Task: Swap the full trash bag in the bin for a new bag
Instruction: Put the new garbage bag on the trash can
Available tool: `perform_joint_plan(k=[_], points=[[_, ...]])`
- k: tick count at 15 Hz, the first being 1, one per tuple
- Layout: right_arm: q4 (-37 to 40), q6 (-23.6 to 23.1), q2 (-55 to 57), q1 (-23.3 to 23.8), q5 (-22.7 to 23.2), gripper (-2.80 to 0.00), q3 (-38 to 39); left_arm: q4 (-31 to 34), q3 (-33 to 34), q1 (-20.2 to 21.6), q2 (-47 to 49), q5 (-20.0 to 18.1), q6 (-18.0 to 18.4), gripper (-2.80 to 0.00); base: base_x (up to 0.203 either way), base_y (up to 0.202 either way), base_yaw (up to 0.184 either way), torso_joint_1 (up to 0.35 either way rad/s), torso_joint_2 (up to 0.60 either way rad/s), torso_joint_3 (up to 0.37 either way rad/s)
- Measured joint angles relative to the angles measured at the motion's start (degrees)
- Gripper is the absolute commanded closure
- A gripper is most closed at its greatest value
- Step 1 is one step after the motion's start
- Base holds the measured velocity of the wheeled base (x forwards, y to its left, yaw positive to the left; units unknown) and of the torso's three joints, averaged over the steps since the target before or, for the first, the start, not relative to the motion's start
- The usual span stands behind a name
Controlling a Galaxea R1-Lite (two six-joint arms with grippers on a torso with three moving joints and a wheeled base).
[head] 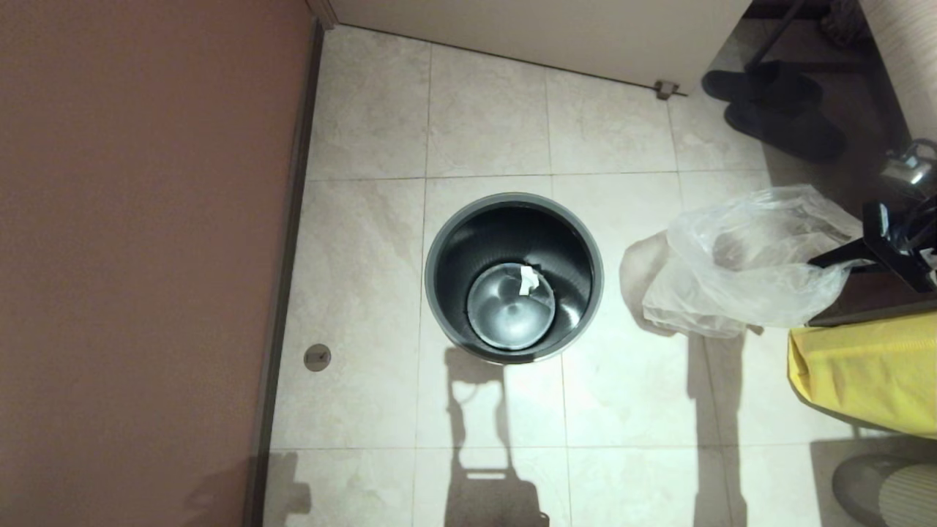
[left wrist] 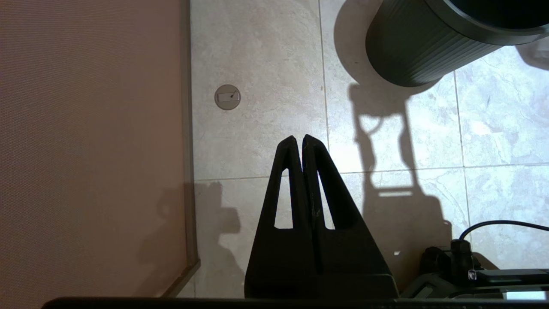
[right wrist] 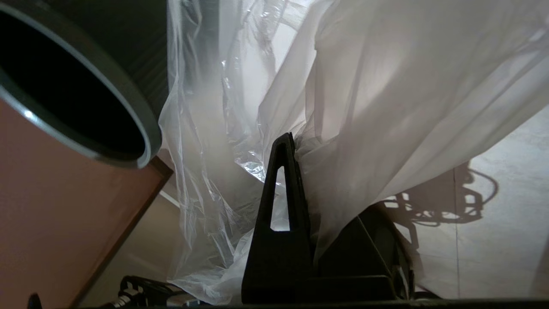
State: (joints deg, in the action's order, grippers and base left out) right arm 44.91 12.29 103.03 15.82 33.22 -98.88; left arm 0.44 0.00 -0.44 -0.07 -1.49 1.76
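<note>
The bin (head: 514,196) stands upright on the tiled floor in the middle of the head view, dark grey with a lighter rim. No bag lines it; a white paper scrap (head: 528,279) lies on its shiny bottom. To its right hangs the new bag (head: 747,263), clear and crinkly, its lower end resting on the floor. My right gripper (head: 816,262) is shut on the bag's edge; in the right wrist view the plastic (right wrist: 386,107) drapes over the gripper (right wrist: 294,139) beside the bin's rim (right wrist: 128,107). My left gripper (left wrist: 299,138) is shut and empty, high over the floor near the bin (left wrist: 411,47). The full trash bag is out of view.
A brown wall (head: 146,256) runs along the left. An opaque yellow bag (head: 864,366) sits at the right edge, with a grey round object (head: 886,487) below it. Black shoes (head: 783,110) stand at the far right. A small round floor fitting (head: 317,357) lies near the wall.
</note>
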Motion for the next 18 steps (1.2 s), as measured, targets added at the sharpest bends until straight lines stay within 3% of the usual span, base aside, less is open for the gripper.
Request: perform_joint_plan(k=[5, 10, 18], points=[[2.05, -3.94, -11.17, 0.02, 2.69, 0.00, 4.37, 0.02, 0.00, 0.00, 0.00, 0.00, 0.02, 0.00, 0.000, 0.000, 0.000, 0.000, 0.00, 0.000], [4.13, -4.18, -19.97, -0.01, 5.62, 0.00, 6.91, 0.00, 0.00, 0.00, 0.00, 0.01, 0.00, 0.00, 0.000, 0.000, 0.000, 0.000, 0.00, 0.000], [4.10, -4.11, -23.92, -5.19, 5.42, 0.00, 2.39, 0.19, 0.00, 0.04, 0.00, 0.66, 0.90, 0.00, 0.000, 0.000, 0.000, 0.000, 0.00, 0.000]])
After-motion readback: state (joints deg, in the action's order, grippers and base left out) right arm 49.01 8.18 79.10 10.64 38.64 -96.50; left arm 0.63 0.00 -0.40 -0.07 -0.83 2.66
